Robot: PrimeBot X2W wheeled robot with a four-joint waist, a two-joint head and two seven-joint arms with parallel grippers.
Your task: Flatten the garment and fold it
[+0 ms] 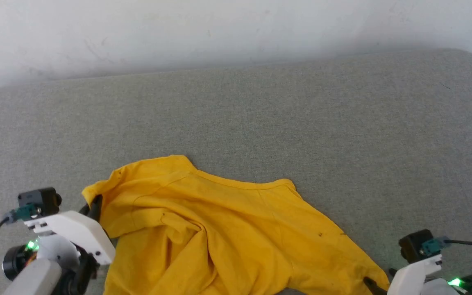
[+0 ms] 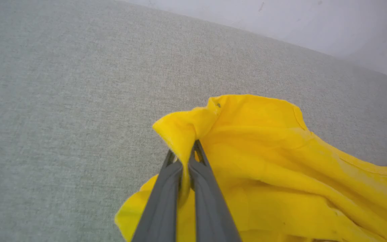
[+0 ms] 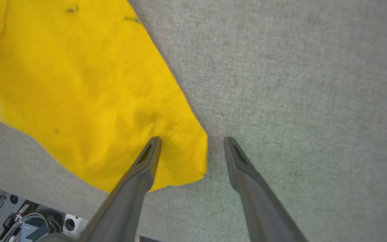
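The garment (image 1: pixel 228 229) is a plain yellow T-shirt, lying crumpled on the grey cloth surface (image 1: pixel 260 123) near its front edge, neckline toward the wall. My left gripper (image 2: pixel 184 153) is shut on a bunched fold of the garment (image 2: pixel 281 168) at its left sleeve end; in the head view that gripper (image 1: pixel 94 205) sits at the shirt's left edge. My right gripper (image 3: pixel 191 143) is open over the garment's (image 3: pixel 79 84) lower right corner, one finger resting on the cloth, the other over bare surface. In the head view its tip (image 1: pixel 373 283) meets the shirt's right corner.
A white wall (image 1: pixel 219 28) runs along the far edge of the grey surface. Bare grey cloth stretches behind and to both sides of the shirt. Part of the robot's base with cables (image 3: pixel 18 215) lies below the front edge.
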